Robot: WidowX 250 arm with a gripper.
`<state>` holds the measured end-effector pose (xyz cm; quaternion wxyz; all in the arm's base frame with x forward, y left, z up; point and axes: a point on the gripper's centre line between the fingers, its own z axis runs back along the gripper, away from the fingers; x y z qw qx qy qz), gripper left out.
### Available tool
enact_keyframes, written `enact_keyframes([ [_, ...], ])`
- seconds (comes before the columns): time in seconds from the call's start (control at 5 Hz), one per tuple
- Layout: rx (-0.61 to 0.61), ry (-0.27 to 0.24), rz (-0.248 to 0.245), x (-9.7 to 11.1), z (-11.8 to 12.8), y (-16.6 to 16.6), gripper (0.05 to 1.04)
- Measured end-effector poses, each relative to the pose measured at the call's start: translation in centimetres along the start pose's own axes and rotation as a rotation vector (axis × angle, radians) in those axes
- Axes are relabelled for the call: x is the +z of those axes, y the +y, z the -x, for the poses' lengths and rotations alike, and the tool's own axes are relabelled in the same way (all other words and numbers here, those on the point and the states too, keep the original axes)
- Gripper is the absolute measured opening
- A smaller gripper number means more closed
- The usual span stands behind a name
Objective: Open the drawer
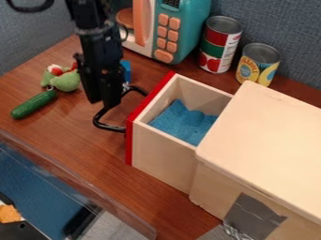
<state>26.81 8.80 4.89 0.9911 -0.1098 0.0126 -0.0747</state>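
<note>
Drawer point(162, 161) stands well out of the wooden box point(263, 131), right of centre in the frame, its black handle point(110, 127) facing left. My gripper point(103, 103) hangs point-down at that handle, upper left of centre, presumably because a leftward pull there slides the drawer out. Opening width: cannot tell; hold on the handle likewise unconfirmed, though contact looks likely.

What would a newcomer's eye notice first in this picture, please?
Probably the wooden drawer with its bright red front, pulled out of the pale box at the right, a blue cloth inside it. Next, the black arm coming down from the top edge, its claw at the drawer's black handle. Behind, the turquoise toy microwave also stands out.
</note>
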Motion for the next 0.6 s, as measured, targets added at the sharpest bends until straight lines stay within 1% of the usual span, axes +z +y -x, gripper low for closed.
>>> enact_keyframes([
  [0.2, -0.055, 0.033, 0.039, 1.7, 0.3, 0.4, 0.977],
  [0.4, -0.010, 0.025, 0.008, 4.3, 2.1, 1.3, 1.003],
  [0.6, 0.065, 0.016, -0.176, 7.7, 4.0, 2.2, 1.000],
])
